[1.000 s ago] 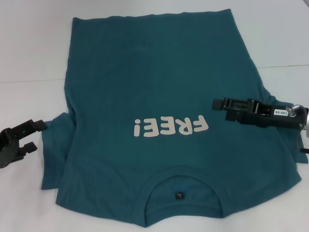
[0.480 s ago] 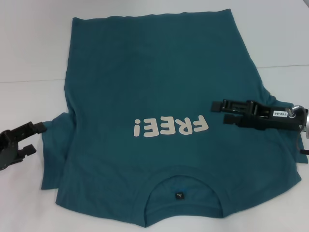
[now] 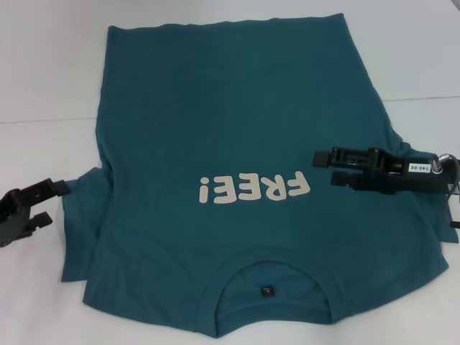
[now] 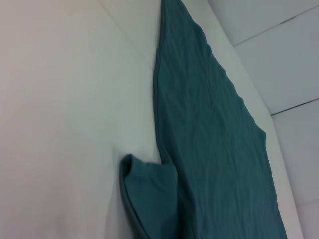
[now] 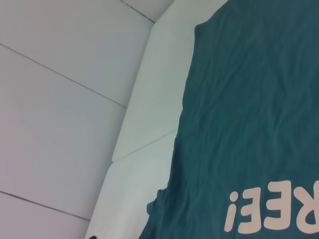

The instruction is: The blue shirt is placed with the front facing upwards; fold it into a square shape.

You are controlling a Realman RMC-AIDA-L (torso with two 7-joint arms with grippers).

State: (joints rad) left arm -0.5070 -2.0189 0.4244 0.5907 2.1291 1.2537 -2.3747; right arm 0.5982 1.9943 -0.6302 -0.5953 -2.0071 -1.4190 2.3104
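The blue shirt (image 3: 230, 136) lies flat on the white table, front up, with its collar (image 3: 267, 277) at the near edge. Its cream "FREE!" lettering (image 3: 253, 190) reads upside down. My left gripper (image 3: 47, 203) is open and empty, just off the shirt's left sleeve (image 3: 77, 223). My right gripper (image 3: 323, 167) is open and empty, hovering over the shirt's right side beside the lettering, fingers pointing left. The left wrist view shows the shirt's side edge (image 4: 214, 139) and the sleeve (image 4: 149, 194). The right wrist view shows the shirt (image 5: 249, 99) and the lettering (image 5: 279, 211).
The white table (image 3: 43, 86) surrounds the shirt, with a seam line (image 3: 43, 120) running across it on the left and right. White wall panels (image 5: 60, 99) show in the right wrist view.
My right gripper has shifted slightly left over the shirt. My left gripper has drawn back a little to the left. The shirt has not moved.
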